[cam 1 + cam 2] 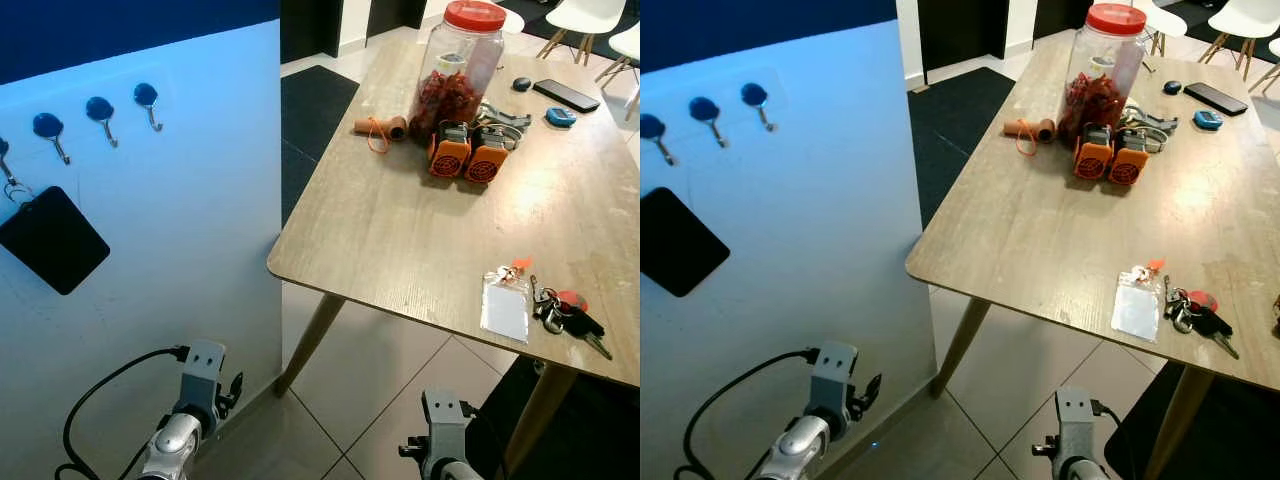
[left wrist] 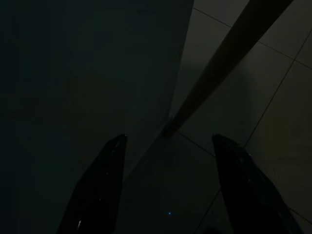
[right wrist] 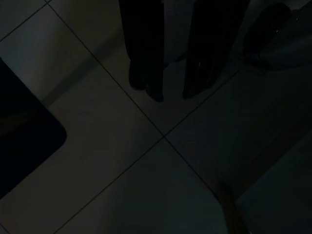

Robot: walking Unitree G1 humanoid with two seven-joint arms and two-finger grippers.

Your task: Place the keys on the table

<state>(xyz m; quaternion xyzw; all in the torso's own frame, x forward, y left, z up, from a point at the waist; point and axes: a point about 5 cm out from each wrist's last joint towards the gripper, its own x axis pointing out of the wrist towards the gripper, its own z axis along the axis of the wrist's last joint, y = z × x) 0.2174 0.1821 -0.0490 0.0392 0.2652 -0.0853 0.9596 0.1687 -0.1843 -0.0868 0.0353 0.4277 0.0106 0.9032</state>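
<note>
Already the keys [image 1: 563,313] lie on the table [image 1: 400,240], close to its near edge, touching a clear badge sleeve [image 1: 506,306] on their left side. I judge the placing done: they rest flat, just in from the lip, so nothing should slide off. Farther back stand a jar [image 1: 459,70] with a red lid, two orange units [image 1: 467,153] just in front of it, and a phone [image 1: 566,95] near the far corner, all well apart from the keys.

Both my arms hang low over the tiled floor, which suits a finished job. My left gripper [image 2: 170,195] points down beside a table leg [image 2: 229,58], its fingers spread wide and empty. My right gripper [image 3: 170,90] hangs over the tiles [image 3: 122,161]; the picture is dark, but its fingers seem parallel with a narrow gap between them, holding nothing. On the blue wall [image 1: 180,250] to my left, hooks [image 1: 100,112] hold a black pouch [image 1: 52,240].
</note>
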